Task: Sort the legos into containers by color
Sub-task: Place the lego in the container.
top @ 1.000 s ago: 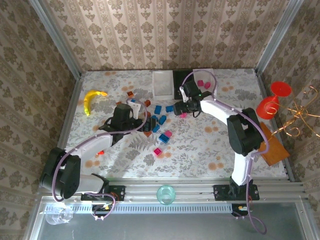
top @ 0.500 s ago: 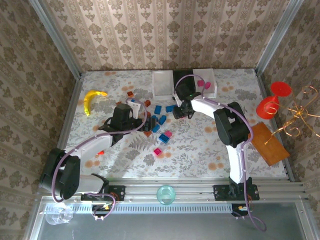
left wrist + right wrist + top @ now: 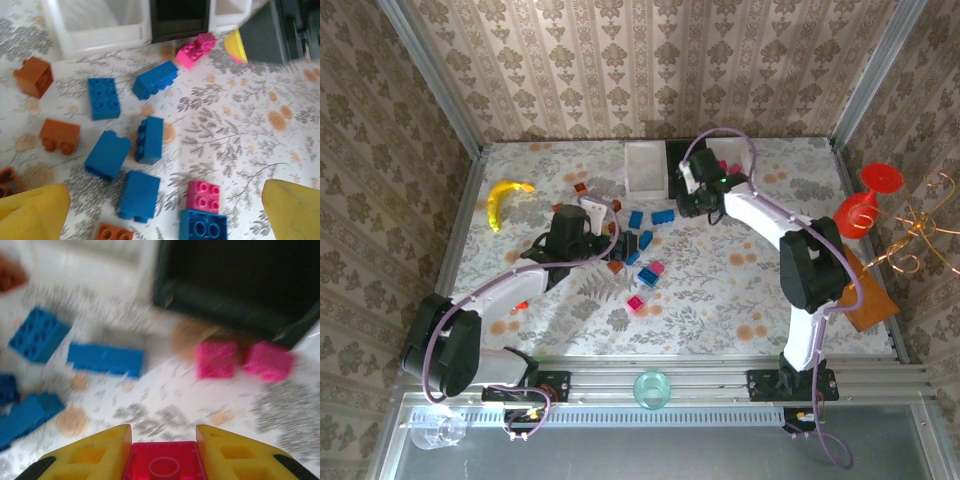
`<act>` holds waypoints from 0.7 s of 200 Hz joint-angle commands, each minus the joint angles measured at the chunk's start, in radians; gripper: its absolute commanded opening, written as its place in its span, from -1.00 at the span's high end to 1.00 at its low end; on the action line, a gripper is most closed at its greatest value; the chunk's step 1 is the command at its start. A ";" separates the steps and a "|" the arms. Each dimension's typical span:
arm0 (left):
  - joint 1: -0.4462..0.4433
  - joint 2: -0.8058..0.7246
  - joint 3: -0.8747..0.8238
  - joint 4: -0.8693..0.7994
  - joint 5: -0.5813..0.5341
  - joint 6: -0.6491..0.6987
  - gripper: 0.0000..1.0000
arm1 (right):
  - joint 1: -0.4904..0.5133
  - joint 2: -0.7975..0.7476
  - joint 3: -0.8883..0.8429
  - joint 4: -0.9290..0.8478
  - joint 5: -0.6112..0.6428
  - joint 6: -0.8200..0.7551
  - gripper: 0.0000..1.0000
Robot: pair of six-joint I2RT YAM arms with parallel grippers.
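Pick confirmed. Top view: your right gripper (image 3: 704, 203), a second earlier spread low among the loose legos (image 3: 638, 243), had pressed shut and swung back toward the containers. It ended just in front of the black tray (image 3: 677, 160). Pink showed inside the white tray (image 3: 744, 172) to that tray's right. Your left gripper (image 3: 613, 247) had not moved from over the mid-table scatter. Left wrist view: fingers (image 3: 32, 212) spread wide, gripping nothing. Blue bricks (image 3: 148, 139) lay just ahead of them, with one pink touching one blue nearest, and the trays stood beyond at the far edge. Right wrist view: yellow pads (image 3: 95, 455) were pinching a pink brick (image 3: 164, 462), square between them and clear of the table. The black tray lay ahead and to the right, and two more pink bricks (image 3: 216, 359) sat on the table just beside its near wall. Judgement: you had one pink in hand, and the drop probably belonged in the white tray already holding pink, not the black one nearest the jaws.
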 commanded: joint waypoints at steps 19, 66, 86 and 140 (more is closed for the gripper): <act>-0.046 0.018 0.061 0.073 0.023 -0.030 -0.99 | -0.138 0.087 0.158 0.085 0.162 0.127 0.31; -0.076 0.010 0.068 0.069 0.016 -0.034 -0.99 | -0.237 0.323 0.440 0.015 0.226 0.220 0.30; -0.081 0.004 0.062 0.067 0.010 -0.034 -0.99 | -0.254 0.425 0.571 -0.047 0.184 0.227 0.26; -0.082 -0.006 0.056 0.046 -0.016 -0.023 -0.99 | -0.255 0.491 0.722 -0.146 0.127 0.179 -0.03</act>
